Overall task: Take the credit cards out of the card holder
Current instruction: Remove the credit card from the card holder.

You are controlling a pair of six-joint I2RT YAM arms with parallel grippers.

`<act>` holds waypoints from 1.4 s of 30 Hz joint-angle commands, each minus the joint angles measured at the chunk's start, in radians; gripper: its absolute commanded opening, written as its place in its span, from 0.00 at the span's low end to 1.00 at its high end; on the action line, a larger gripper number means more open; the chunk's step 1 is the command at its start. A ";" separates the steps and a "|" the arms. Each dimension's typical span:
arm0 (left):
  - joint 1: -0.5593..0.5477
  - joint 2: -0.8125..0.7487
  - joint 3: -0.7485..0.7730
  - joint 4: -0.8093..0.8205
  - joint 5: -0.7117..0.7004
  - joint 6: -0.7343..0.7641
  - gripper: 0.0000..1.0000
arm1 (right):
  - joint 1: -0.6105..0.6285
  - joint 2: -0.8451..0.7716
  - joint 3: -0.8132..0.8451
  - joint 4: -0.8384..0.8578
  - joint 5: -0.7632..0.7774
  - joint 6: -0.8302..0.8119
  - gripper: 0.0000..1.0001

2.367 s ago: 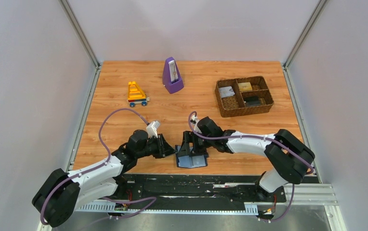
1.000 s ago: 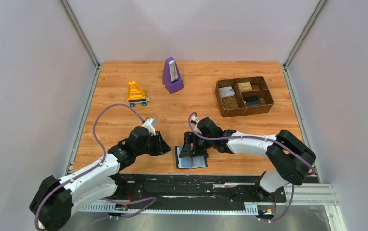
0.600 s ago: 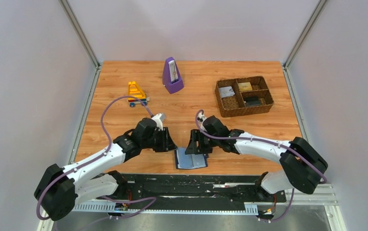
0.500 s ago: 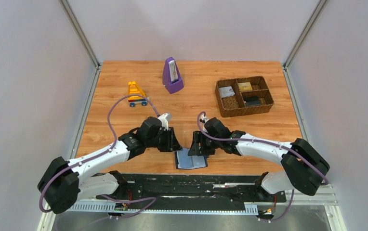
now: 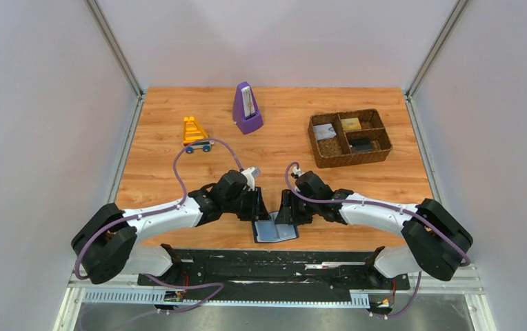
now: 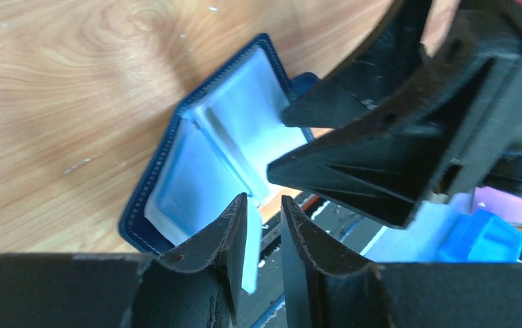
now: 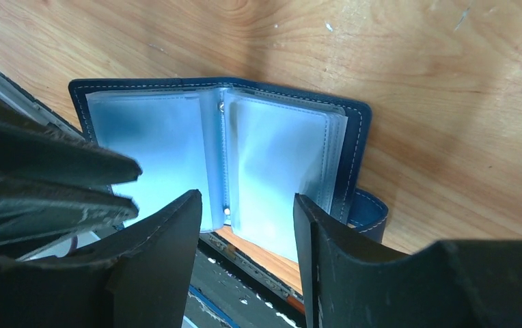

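The card holder (image 5: 276,232) lies open at the table's near edge, dark cover down, pale blue-grey sleeve pages (image 7: 272,157) up. I make out no credit cards in those sleeves (image 6: 203,171). One dark credit card (image 5: 361,145) lies in the basket. My left gripper (image 5: 259,209) hovers at the holder's left page, its jaws (image 6: 264,205) open by a narrow gap, with a page edge showing beside one finger. My right gripper (image 5: 285,209) stands over the right page, jaws (image 7: 246,199) about half open and nothing between them. The two grippers nearly touch.
A brown woven basket (image 5: 343,113) at the back right also holds a whitish card (image 5: 325,131) and a gold-tan card (image 5: 350,124). A purple metronome (image 5: 247,109) and a yellow-orange toy (image 5: 195,134) stand at the back. Black rails run below the table's front edge.
My left arm has swung right, bringing its gripper from bare table up to the holder's left page. The right gripper has shifted slightly right and narrowed markedly. The holder has stayed put.
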 commanded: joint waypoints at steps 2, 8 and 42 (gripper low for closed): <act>-0.002 0.058 -0.038 0.029 -0.057 0.016 0.32 | -0.012 -0.026 0.001 -0.002 0.049 -0.036 0.53; -0.002 0.105 -0.074 0.045 -0.086 0.016 0.31 | -0.025 -0.064 0.006 -0.021 0.046 -0.044 0.52; -0.002 0.121 -0.115 0.105 -0.090 0.001 0.32 | -0.027 -0.032 -0.044 0.149 -0.145 -0.001 0.46</act>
